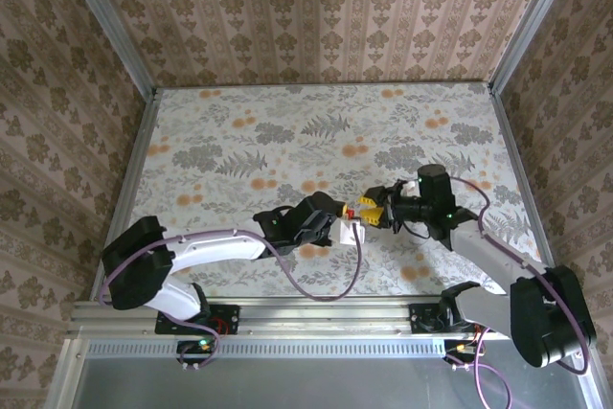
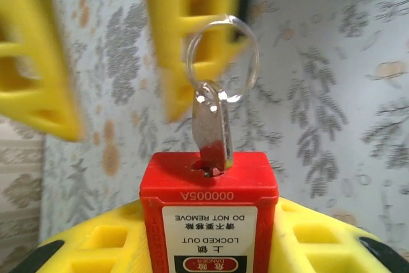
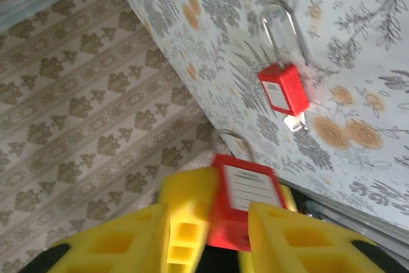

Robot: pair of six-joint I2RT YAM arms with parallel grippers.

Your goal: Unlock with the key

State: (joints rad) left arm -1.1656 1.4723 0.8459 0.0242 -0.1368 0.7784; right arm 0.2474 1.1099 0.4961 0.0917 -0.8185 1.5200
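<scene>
The red padlock point(image 2: 209, 215) sits clamped between my left gripper's yellow fingers point(image 2: 319, 241), label toward the camera. The silver key point(image 2: 212, 132) stands in its keyway, its ring point(image 2: 223, 55) hanging free. In the left wrist view my right gripper's yellow fingers point(image 2: 185, 30) are spread up and to the left of the key, touching nothing. From above, my left gripper point(image 1: 330, 222) and right gripper point(image 1: 375, 215) meet nose to nose over the padlock point(image 1: 356, 222). In the right wrist view my right gripper point(image 3: 211, 215) is open just short of the padlock point(image 3: 246, 199).
A second red padlock point(image 3: 284, 91) with a key in it lies flat on the floral table point(image 3: 358, 43) beyond the held one. Patterned walls point(image 1: 316, 7) close in the table on three sides. Purple cables point(image 1: 326, 289) loop near the front edge.
</scene>
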